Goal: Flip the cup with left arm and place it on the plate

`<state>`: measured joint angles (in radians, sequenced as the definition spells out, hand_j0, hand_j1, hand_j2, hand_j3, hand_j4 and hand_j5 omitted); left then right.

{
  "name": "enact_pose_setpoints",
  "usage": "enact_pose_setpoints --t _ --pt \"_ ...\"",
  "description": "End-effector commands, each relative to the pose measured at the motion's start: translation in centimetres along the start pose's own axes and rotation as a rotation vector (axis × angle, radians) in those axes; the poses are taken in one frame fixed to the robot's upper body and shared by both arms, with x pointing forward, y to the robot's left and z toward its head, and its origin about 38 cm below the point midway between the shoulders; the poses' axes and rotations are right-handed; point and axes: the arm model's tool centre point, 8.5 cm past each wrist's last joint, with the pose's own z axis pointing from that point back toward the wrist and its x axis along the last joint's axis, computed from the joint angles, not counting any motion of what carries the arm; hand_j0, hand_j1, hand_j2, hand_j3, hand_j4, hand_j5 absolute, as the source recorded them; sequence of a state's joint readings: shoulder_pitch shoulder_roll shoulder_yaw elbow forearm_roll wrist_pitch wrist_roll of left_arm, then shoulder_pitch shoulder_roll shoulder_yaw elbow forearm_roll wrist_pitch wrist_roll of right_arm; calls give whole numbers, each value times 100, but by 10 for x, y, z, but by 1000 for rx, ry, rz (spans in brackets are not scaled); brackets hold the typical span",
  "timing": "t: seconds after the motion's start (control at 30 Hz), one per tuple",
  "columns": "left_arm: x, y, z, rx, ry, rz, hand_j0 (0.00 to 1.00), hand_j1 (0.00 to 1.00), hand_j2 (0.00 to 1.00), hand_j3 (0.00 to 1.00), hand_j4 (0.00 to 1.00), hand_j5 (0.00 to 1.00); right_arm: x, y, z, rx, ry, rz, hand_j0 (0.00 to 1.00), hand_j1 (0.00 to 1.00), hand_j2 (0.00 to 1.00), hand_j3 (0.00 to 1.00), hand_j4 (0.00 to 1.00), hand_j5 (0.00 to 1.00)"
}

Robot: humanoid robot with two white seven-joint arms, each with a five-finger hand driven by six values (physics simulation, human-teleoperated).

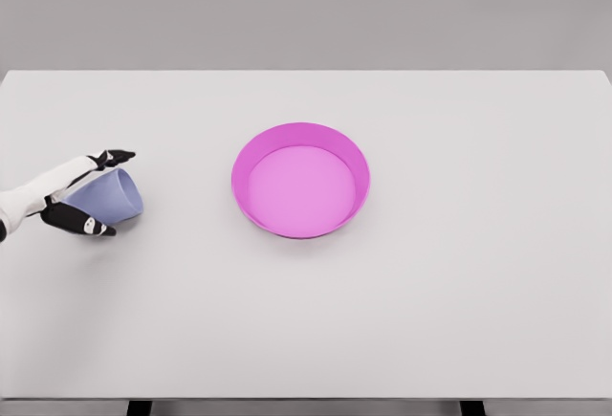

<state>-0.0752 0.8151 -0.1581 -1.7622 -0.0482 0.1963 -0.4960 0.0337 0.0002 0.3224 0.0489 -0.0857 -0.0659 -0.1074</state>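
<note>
Fingers of the left hand [81, 194] wrapped the tilted lavender cup [117, 198], which looked light, rigid and smooth, best gripped around its sidewall.

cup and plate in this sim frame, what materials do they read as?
Cup: pale lavender-blue, matte, uniform colour with no highlights; reads as plastic, though a flat render could equally stand for glazed ceramic. It lies tilted in the left hand.
Plate: saturated magenta, raised rim, smooth, soft shading and no gloss; looks like matte plastic or melamine.
Table: plain off-white, matte, no texture; material unclear.
</note>
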Motion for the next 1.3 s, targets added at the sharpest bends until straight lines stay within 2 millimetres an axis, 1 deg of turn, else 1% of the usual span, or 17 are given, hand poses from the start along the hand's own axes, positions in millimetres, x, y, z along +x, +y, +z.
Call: enact_pose_setpoints --t 0.0,0.1,0.13,0.2,0.23,0.33,0.47,0.53,0.7,0.77,0.97,1.13,1.23,1.27 --pt "-1 -2 -1 -3 11 6 93 93 93 93 93 93 0 0 0 0 0 0 100 100 100 100 100 100" --pt "-2 -6 -4 -2 25 20 93 93 93 93 93 93 0 0 0 0 0 0 100 100 100 100 100 100" --pt "-2 -7 -4 -3 29 24 90 90 90 90 90 90 0 0 0 0 0 1 100 100 100 100 100 100" --pt "-2 -6 -4 -2 28 25 78 78 78 78 78 78 0 0 0 0 0 1 100 100 100 100 100 100" --pt "-2 -6 -4 -2 28 27 76 76 76 76 76 76 0 0 0 0 0 0 100 100 100 100 100 100" --pt "-2 -7 -4 -5 24 35 72 72 72 72 72 72 0 0 0 0 0 0 100 100 100 100 100 100" --pt "-2 -8 -4 -8 23 37 71 71 71 71 71 71 0 0 0 0 0 1 100 100 100 100 100 100" --pt "-2 -7 -3 -10 22 36 67 67 67 67 67 67 0 0 0 0 0 0 100 100 100 100 100 100" --pt "2 -3 -3 -2 -10 54 66 66 66 66 66 66 0 0 0 0 0 0 100 100 100 100 100 100" --pt "11 3 -4 10 -60 32 66 66 66 66 66 66 0 0 0 0 0 1 100 100 100 100 100 100" --pt "21 11 -5 16 -119 56 64 64 64 64 64 64 0 0 0 0 0 1 100 100 100 100 100 100" --pt "26 12 -5 8 -159 105 64 64 64 64 64 64 0 0 0 0 0 -2 100 100 100 100 100 100" --pt "36 19 -5 16 -221 114 64 64 64 64 64 64 0 0 0 0 0 0 100 100 100 100 100 100" --pt "38 18 -7 19 -235 124 64 64 64 64 64 64 0 0 0 0 0 1 100 100 100 100 100 100"
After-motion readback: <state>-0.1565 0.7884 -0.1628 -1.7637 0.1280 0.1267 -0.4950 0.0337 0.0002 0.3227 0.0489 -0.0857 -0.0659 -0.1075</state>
